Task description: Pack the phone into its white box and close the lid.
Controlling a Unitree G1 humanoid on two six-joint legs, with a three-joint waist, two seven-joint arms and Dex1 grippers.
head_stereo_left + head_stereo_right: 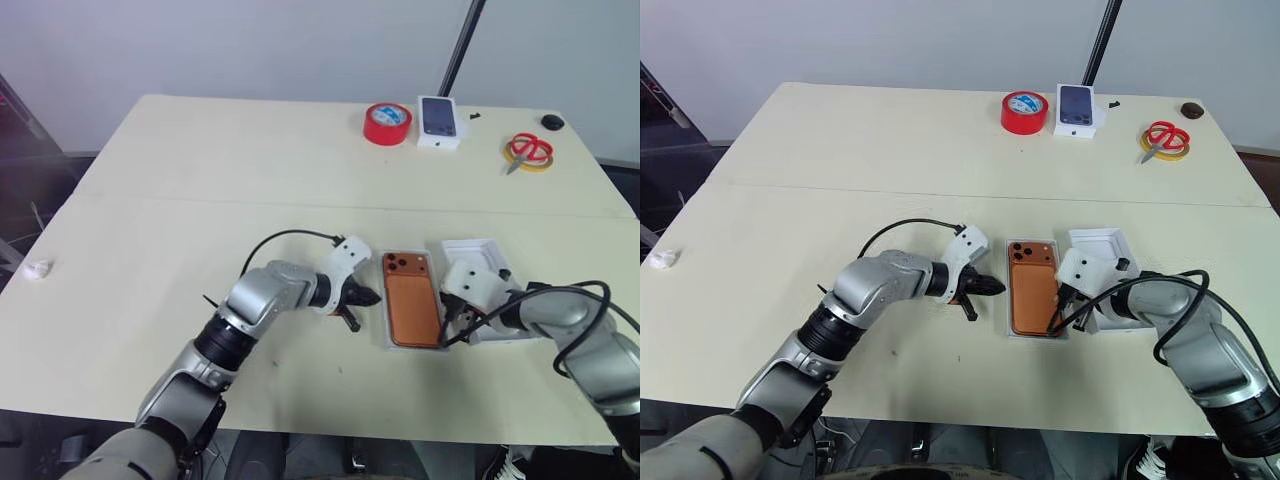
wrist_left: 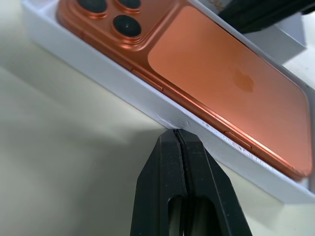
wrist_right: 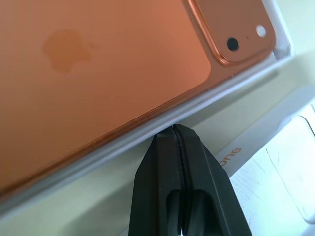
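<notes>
The phone [image 1: 412,300] lies back-up inside the white box [image 1: 386,318], near the front edge of the table [image 1: 200,170], camera block at the far end. 3 lenses show in the head views. The box's thin white rim frames the phone on all sides; no lid sits on it.

Left gripper [image 1: 366,297]: at 9 o'clock of the box, forearm angled in from the near left, wrist bent so the fingers point toward the box's left wall. Fingers pressed together, holding nothing. Tips just beside the wall; contact cannot be told.

Right gripper [image 1: 1067,293]: at 3 o'clock of the box, arm reaching in from the near right, elbow out, a black cable looping over the forearm. Fingers closed flat against each other, empty, tips at the box's right rim.

A deeper white tray [image 1: 482,250] sits just beside the box at 3 o'clock, partly under the right wrist.

Left wrist view: the box's outer left wall [image 2: 123,81] and the phone's side buttons, which the head views do not resolve. Right wrist view: the phone's logo [image 3: 66,49] and orange lettering on a white piece next to the box.

Far edge, 12 to 1 o'clock: red tape roll [image 1: 387,123], small white carton [image 1: 439,121], red scissors [image 1: 529,150].
</notes>
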